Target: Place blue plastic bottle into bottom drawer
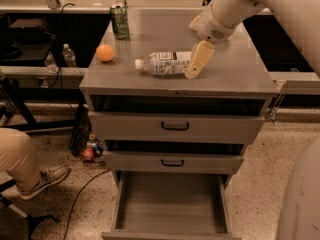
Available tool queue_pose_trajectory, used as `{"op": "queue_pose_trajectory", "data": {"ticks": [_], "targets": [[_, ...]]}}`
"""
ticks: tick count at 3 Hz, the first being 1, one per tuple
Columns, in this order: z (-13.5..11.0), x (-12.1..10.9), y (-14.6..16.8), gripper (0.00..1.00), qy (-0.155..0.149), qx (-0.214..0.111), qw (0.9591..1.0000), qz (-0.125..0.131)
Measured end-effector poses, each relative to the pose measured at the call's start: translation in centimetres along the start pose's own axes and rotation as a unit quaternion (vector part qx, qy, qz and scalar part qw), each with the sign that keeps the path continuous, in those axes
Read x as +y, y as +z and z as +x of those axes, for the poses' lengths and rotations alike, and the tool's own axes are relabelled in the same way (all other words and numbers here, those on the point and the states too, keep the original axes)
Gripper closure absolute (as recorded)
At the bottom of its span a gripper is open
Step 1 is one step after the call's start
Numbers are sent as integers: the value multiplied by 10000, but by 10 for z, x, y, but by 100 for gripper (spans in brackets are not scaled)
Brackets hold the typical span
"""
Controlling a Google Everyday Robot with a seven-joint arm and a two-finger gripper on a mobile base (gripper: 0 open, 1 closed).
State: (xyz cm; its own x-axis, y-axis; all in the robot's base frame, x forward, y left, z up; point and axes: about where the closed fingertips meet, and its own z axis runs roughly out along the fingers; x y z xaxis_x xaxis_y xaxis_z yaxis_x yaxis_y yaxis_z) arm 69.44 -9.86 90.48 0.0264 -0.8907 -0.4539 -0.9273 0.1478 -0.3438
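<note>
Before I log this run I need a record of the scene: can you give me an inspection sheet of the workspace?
Surface: grey cabinet top, flat, carrying four items.
Job's things: blue plastic bottle lying on its side near the middle, cap to the left; bottom drawer pulled open, nothing in it.
Clutter: green can upright at the back left; orange near the left edge; white bowl at the back right.
Grippers: gripper low over the top, at the bottle's right end.
Cables: black cable on the floor, left of the cabinet.
Surroundings: a person's leg and shoe at lower left; small bottles on a side shelf.
</note>
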Motion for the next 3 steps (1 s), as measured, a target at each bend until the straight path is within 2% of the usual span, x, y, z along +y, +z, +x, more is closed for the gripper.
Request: {"op": "queue_pose_trajectory", "data": {"ticks": [2, 3], "targets": [[-18, -18, 55, 0, 46, -129, 9993, -361], [-23, -21, 70, 14, 116, -145, 9987, -469]]}}
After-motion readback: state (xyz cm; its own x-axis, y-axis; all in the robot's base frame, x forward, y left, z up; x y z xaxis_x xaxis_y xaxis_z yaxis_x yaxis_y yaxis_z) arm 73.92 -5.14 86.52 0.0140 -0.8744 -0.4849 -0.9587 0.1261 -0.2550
